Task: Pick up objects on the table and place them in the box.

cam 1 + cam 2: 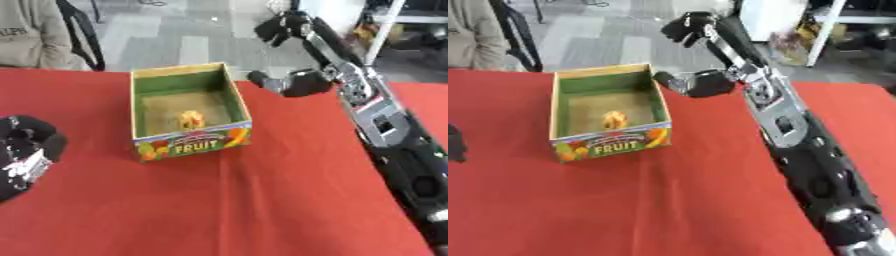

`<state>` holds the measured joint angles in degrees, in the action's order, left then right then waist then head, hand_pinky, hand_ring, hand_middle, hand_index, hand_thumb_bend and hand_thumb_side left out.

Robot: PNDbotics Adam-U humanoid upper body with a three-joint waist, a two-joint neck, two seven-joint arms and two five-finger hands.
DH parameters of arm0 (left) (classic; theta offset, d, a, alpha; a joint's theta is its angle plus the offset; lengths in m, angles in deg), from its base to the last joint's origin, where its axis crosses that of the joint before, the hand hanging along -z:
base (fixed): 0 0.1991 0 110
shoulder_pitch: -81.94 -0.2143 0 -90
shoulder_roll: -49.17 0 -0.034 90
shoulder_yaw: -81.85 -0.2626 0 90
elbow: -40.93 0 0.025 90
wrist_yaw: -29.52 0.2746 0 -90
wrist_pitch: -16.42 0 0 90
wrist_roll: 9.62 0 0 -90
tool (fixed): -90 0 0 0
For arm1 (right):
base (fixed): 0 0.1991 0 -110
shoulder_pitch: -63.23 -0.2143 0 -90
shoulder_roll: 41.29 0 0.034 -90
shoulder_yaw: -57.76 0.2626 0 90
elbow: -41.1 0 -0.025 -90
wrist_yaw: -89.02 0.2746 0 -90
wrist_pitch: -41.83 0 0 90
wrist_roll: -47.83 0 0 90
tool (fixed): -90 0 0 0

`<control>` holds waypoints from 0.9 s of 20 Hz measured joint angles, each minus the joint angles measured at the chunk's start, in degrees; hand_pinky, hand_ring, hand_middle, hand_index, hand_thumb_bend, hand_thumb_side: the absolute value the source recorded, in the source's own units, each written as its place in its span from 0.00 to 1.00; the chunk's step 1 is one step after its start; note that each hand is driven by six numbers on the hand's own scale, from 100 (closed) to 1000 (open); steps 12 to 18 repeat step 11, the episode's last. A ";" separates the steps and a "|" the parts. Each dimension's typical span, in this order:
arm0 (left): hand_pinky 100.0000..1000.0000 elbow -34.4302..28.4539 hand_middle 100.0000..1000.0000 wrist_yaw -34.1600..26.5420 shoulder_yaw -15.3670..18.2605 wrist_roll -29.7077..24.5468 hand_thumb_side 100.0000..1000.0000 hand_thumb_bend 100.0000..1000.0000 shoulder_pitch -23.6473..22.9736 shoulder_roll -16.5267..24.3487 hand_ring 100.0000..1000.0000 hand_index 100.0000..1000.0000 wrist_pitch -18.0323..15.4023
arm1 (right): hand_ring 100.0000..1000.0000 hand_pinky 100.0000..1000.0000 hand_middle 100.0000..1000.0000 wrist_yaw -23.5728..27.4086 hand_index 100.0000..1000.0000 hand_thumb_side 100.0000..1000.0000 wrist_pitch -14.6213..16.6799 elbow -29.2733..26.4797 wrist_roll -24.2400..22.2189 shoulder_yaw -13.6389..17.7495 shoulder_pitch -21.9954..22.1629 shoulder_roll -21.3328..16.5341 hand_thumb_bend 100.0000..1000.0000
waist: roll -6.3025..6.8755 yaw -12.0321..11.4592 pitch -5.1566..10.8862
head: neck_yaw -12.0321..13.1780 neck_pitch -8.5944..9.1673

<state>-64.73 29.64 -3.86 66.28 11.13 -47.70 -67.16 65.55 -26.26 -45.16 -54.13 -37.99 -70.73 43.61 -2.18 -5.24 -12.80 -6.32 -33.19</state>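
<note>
- The box [189,107] stands on the red tabletop [262,200], an open cardboard carton with green inner walls and a brown floor. Its long axis runs from the robot toward the far edge, tilted slightly so the far end leans left. The short near wall carries the word "FRUIT" with fruit pictures and faces the robot.
- Inside the box, on its floor toward the near end, lies a small yellow-orange object [192,119]. It looks a little taller than wide, its longer side roughly along the box's long axis; its shape is too blurred to say which way it points.
- The right robot hand [689,26] is raised above the far edge of the tabletop, beyond the box's far right corner, and apart from the box. Its fingers are curled inward and nothing shows between them.
- The right arm [785,125] comes in from the lower right and runs diagonally up toward the far side, passing to the right of the box. A rounded black part of the arm [702,82] hangs just beside the box's far right corner; I cannot tell whether it touches the rim.
- The left robot hand [24,150] rests at the left edge of the left eye view, on or just above the tabletop, well apart from the box. Whether its fingers are spread or curled cannot be told.
</note>
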 measured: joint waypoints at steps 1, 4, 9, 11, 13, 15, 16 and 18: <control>0.40 0.00 0.45 0.18 0.21 0.14 0.27 0.44 -0.10 0.01 0.45 0.54 0.04 | 0.63 0.57 0.59 0.47 0.73 0.24 -0.11 -1.45 -0.47 0.35 1.28 0.00 0.37 | 0.03 0.45 -0.13 | 0.55 -0.01; 0.40 0.00 0.45 0.51 0.58 0.46 0.27 0.44 -0.47 0.01 0.45 0.54 0.03 | 0.62 0.56 0.58 2.13 0.73 0.23 -0.79 -4.23 -1.15 0.96 4.85 0.09 0.38 | 0.15 1.15 -0.30 | 1.82 -0.06; 0.40 0.00 0.45 0.92 1.09 0.92 0.27 0.44 -0.70 0.03 0.45 0.53 0.01 | 0.60 0.53 0.56 5.53 0.72 0.22 -1.93 -6.59 -1.53 1.29 8.76 0.16 0.40 | 0.61 2.19 -0.39 | 3.08 -0.25; 0.40 0.00 0.45 0.96 1.34 1.05 0.27 0.44 -1.04 0.07 0.45 0.53 0.03 | 0.59 0.52 0.55 7.07 0.72 0.22 -2.63 -7.41 -1.06 1.66 10.70 0.29 0.41 | 0.57 2.59 -0.51 | 3.27 -0.27; 0.40 0.00 0.45 0.96 1.34 1.05 0.27 0.44 -1.04 0.07 0.45 0.53 0.03 | 0.59 0.52 0.55 7.07 0.72 0.22 -2.63 -7.41 -1.06 1.66 10.70 0.29 0.41 | 0.57 2.59 -0.51 | 3.27 -0.27; 0.40 0.00 0.45 0.96 1.34 1.05 0.27 0.44 -1.04 0.07 0.45 0.53 0.03 | 0.59 0.52 0.55 7.07 0.72 0.22 -2.63 -7.41 -1.06 1.66 10.70 0.29 0.41 | 0.57 2.59 -0.51 | 3.27 -0.27; 0.40 0.00 0.45 0.96 1.34 1.05 0.27 0.44 -1.04 0.07 0.45 0.53 0.03 | 0.59 0.52 0.55 7.07 0.72 0.22 -2.63 -7.41 -1.06 1.66 10.70 0.29 0.41 | 0.57 2.59 -0.51 | 3.27 -0.27; 0.40 0.00 0.45 0.96 1.34 1.05 0.27 0.44 -1.04 0.07 0.45 0.53 0.03 | 0.59 0.52 0.55 7.07 0.72 0.22 -2.63 -7.41 -1.06 1.66 10.70 0.29 0.41 | 0.57 2.59 -0.51 | 3.27 -0.27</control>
